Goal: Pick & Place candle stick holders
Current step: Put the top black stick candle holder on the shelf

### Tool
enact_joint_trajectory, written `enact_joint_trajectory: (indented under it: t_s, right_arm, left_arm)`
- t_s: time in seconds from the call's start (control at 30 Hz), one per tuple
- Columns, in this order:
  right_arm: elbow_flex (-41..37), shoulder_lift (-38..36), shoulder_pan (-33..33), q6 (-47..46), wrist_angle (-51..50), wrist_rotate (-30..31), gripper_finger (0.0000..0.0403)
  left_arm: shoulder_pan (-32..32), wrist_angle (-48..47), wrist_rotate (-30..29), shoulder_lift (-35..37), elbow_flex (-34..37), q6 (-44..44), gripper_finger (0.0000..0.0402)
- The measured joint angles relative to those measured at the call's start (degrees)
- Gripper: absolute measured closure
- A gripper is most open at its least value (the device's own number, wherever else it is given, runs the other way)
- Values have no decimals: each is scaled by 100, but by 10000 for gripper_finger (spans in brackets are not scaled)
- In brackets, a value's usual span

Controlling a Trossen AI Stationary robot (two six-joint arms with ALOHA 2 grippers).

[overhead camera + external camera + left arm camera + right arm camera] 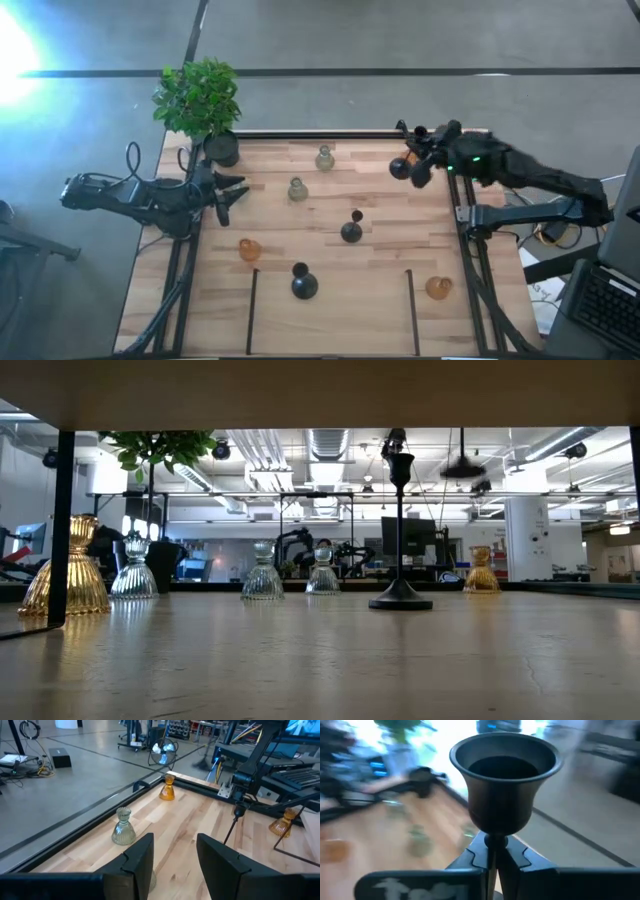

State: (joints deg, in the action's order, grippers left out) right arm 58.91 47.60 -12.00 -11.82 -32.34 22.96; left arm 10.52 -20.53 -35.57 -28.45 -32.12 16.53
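My right gripper [492,857] is closed on the thin stem of a black candle stick holder [503,785], and its cup stands upright above my fingers. In the high view this holder [404,167] hangs over the table [380,210] at about two o'clock. My left gripper [232,190] waits at about nine o'clock with its fingers [137,857] apart, holding nothing. Near the table's middle stands another black holder [352,230], and at five o'clock an amber holder [438,288].
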Motion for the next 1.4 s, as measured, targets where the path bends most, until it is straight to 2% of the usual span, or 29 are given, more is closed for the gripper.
enact_joint_trajectory:
  t_s: [0.2,0.3,0.43,0.8,1.13,1.4]
  right_arm:
    - [1035,193,557,7,-373,-1089,393]
    - [1420,424,954,1,-394,-1376,393]
    - [1864,842,1610,-25,-383,-1394,393]
    - [2288,2178,3250,-746,-165,-379,392]
    - [3208,3420,3927,-1000,-117,149,392]
    - [3317,4043,4482,-1464,-52,892,392]
  left_arm:
    - [-2,5,-139,11,0,-17,248]
    - [-2,63,-205,24,2,-18,248]
    - [-2,371,-207,26,2,-20,248]
    - [-2,710,-208,33,2,-33,248]
    - [0,750,-574,38,2,-144,248]
    - [-2,830,-702,70,2,-453,248]
